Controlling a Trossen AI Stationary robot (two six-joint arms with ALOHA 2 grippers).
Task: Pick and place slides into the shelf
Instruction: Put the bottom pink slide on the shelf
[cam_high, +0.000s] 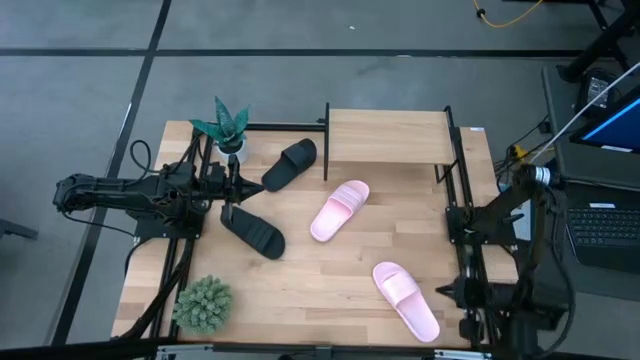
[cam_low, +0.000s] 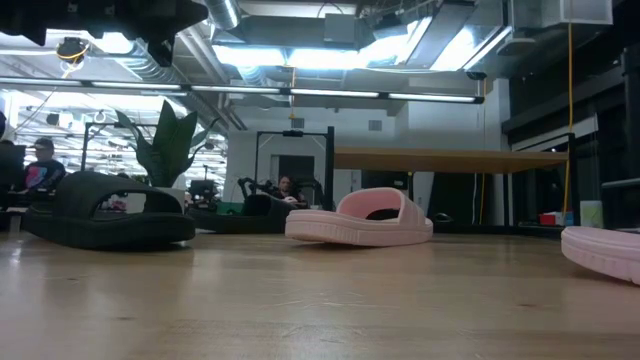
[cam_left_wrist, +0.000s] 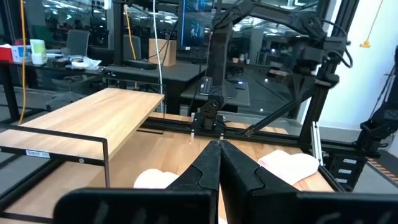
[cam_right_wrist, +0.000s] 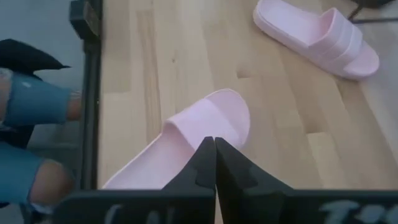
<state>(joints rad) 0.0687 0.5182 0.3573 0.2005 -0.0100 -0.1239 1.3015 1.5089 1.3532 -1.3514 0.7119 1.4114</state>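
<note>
Currently | slides (cam_high: 340, 209) lie diagonally | both end effectors (cam_left_wrist: 219, 147) closed, empty

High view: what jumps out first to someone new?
Four foam slides lie scattered on the wooden tabletop: one pale pink slide at the centre, another pale pink slide near the front right corner, and two black slides on the left. The small light-wood shelf at the back edge holds nothing. Both grippers, left and right, are shut and empty.
</note>
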